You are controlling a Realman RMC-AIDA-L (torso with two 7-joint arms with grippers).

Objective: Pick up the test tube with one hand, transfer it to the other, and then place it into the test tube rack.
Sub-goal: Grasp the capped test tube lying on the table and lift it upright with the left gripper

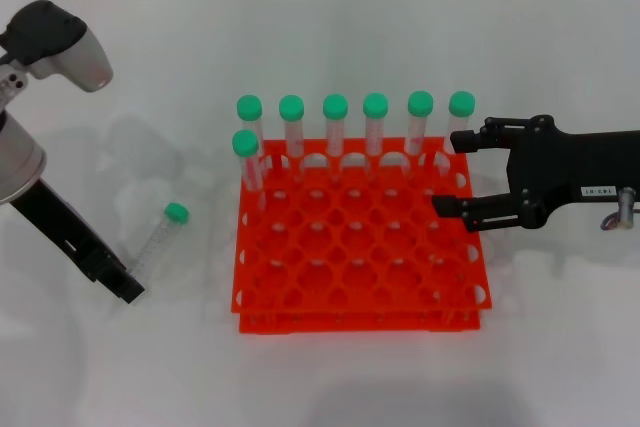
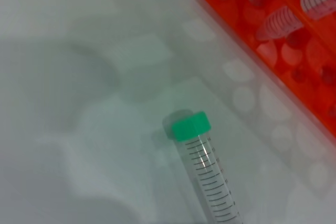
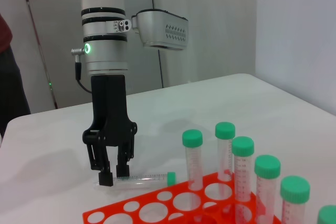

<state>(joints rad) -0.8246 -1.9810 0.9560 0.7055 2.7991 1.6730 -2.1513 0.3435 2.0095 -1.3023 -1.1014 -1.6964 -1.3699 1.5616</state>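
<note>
The test tube (image 1: pixel 160 239), clear with a green cap, lies on the white table left of the orange-red test tube rack (image 1: pixel 360 277). My left gripper (image 1: pixel 126 285) stands upright over the tube's bottom end. In the right wrist view the left gripper (image 3: pixel 114 174) has a finger on each side of the tube (image 3: pixel 144 181), closed against it, and the tube rests on the table. The left wrist view shows the tube (image 2: pixel 207 179) and a rack corner (image 2: pixel 294 85). My right gripper (image 1: pixel 447 172) is open and empty above the rack's right edge.
Seven other green-capped tubes (image 1: pixel 335 132) stand in the rack's far row and far-left corner, the rightmost close to the right gripper's upper finger. White table lies all around the rack.
</note>
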